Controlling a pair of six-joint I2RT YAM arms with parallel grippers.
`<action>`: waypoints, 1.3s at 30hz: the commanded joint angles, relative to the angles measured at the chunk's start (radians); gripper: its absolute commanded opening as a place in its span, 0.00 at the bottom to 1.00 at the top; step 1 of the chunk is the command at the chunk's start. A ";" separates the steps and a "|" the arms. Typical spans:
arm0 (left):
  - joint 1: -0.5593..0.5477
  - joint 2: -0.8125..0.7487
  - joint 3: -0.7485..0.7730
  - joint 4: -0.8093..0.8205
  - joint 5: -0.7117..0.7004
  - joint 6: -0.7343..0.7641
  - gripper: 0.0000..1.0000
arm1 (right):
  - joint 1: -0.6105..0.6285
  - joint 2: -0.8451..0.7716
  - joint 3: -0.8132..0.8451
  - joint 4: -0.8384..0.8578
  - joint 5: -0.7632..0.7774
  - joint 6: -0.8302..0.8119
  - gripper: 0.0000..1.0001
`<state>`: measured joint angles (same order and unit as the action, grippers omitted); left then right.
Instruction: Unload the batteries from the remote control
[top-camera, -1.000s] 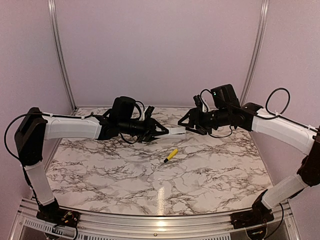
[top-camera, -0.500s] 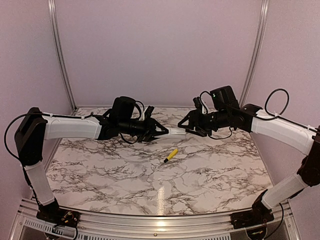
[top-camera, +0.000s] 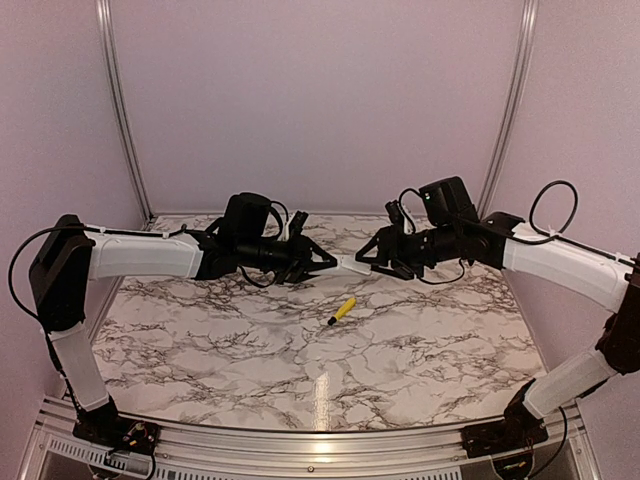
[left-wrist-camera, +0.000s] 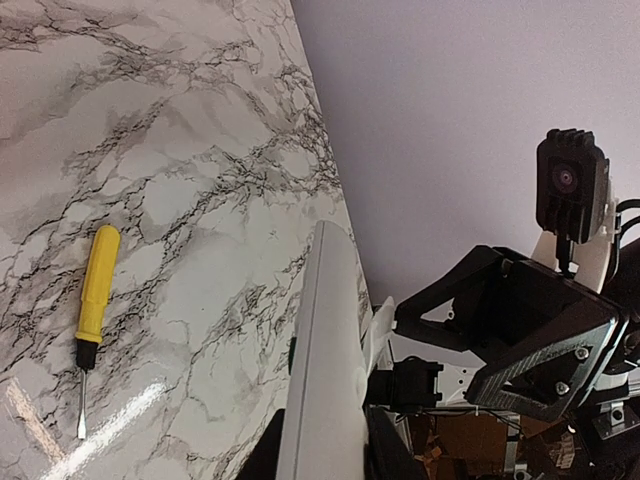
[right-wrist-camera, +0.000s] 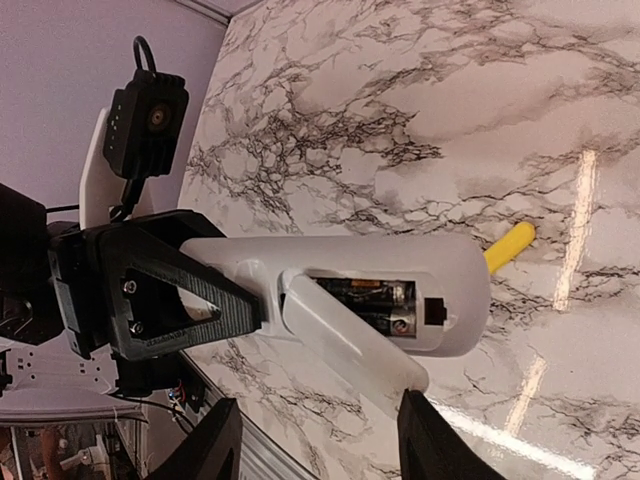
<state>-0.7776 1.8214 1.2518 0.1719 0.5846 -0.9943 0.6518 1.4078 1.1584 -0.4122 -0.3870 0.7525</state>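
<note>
Our left gripper (top-camera: 316, 266) is clamped on one end of the slim white plastic remote control (right-wrist-camera: 300, 265) and holds it in the air above the grey-veined white marble table (top-camera: 250, 340). A yellow-handled screwdriver (top-camera: 342, 310) lies on the table below. The remote's white lid (right-wrist-camera: 345, 350) slants away from the compartment. In that compartment we see the two dark cylindrical batteries (right-wrist-camera: 372, 300). Our right gripper (top-camera: 368, 264) has its fingers spread apart on either side of the lid.

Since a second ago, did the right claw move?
Yes. The right claw moved slightly down in the top view, nearer the yellow screwdriver, which stayed put.
</note>
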 joint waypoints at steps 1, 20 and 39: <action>-0.008 0.002 0.010 0.037 0.010 0.020 0.00 | 0.023 -0.019 -0.009 0.029 -0.035 0.015 0.52; 0.009 -0.019 -0.039 0.050 0.008 0.028 0.00 | 0.023 -0.003 -0.027 0.040 -0.030 0.007 0.52; 0.055 -0.187 -0.241 -0.155 -0.036 0.221 0.00 | 0.023 -0.021 0.025 -0.106 0.110 -0.108 0.56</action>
<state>-0.7246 1.6897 1.0672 0.0826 0.5713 -0.8474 0.6651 1.4078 1.1313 -0.4435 -0.3466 0.6830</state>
